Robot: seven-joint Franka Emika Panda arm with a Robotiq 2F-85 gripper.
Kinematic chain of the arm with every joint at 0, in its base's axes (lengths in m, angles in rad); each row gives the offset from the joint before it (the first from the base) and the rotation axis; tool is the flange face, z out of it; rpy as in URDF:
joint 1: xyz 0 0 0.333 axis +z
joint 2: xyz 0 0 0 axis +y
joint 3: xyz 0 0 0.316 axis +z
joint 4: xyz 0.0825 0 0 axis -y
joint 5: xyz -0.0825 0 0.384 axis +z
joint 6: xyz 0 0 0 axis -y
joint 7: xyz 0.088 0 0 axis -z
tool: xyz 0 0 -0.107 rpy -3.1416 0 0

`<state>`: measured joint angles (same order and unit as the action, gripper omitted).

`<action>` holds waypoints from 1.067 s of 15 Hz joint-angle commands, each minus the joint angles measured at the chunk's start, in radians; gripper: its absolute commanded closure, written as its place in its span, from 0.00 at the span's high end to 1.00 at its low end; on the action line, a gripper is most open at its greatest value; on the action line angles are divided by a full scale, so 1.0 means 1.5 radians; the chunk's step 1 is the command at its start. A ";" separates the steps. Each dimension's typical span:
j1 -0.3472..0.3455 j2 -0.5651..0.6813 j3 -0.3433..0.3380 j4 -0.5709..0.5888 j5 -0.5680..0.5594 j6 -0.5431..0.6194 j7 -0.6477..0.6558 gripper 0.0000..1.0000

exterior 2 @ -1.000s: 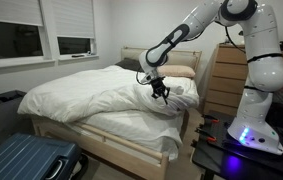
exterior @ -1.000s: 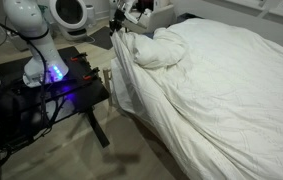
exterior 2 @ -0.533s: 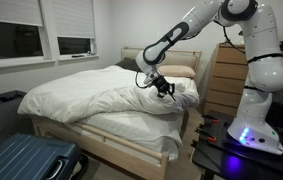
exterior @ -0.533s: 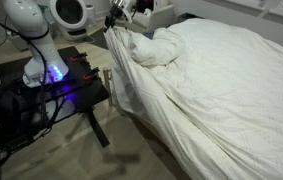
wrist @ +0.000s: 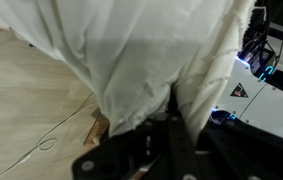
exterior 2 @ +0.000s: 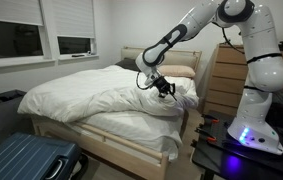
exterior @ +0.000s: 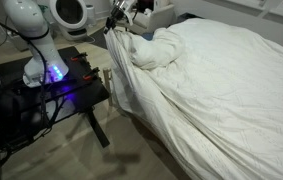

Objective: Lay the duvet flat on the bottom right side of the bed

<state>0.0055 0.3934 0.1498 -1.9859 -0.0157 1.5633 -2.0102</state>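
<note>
Corner of the large white puffy duvet (exterior: 221,95) held by the dark two-fingered hand (exterior: 121,22). The fingers are closed tightly on a fold of the cloth: in the wrist view the duvet (wrist: 151,50) is seen to run straight into the hand (wrist: 173,122) and to hang from it as a broad sheet. In both exterior views the gripped edge is raised above the mattress toward the foot end, while the remainder of the duvet (exterior 2: 81,95) is spread over most of the wide white-dressed bed (exterior 2: 131,150) with its pale wooden frame. From the hand (exterior 2: 164,88) the cloth is drawn steeply down over the bed's side, and a bunched heap of white fabric (exterior: 156,48) is gathered just beside it. A black metal-framed table with blue-glowing electronics (exterior: 56,92) is placed just beside the bed and carries the white arm's base (exterior: 39,72). A pale wooden chest of drawers (exterior 2: 226,85) is seen behind the arm, and a dark blue ribbed suitcase (exterior 2: 26,160) on the floor near the foot. The duvet's surface is marked by soft wrinkles and is rumpled rather than flat.
</note>
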 commanded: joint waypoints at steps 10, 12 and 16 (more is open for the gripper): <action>0.004 0.001 -0.003 0.002 0.001 -0.001 0.000 0.05; 0.003 0.000 -0.004 0.001 -0.002 -0.001 0.000 0.32; 0.004 -0.002 -0.005 0.002 -0.002 0.001 0.001 0.61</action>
<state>0.0083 0.4053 0.1402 -1.9859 -0.0221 1.5643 -2.0102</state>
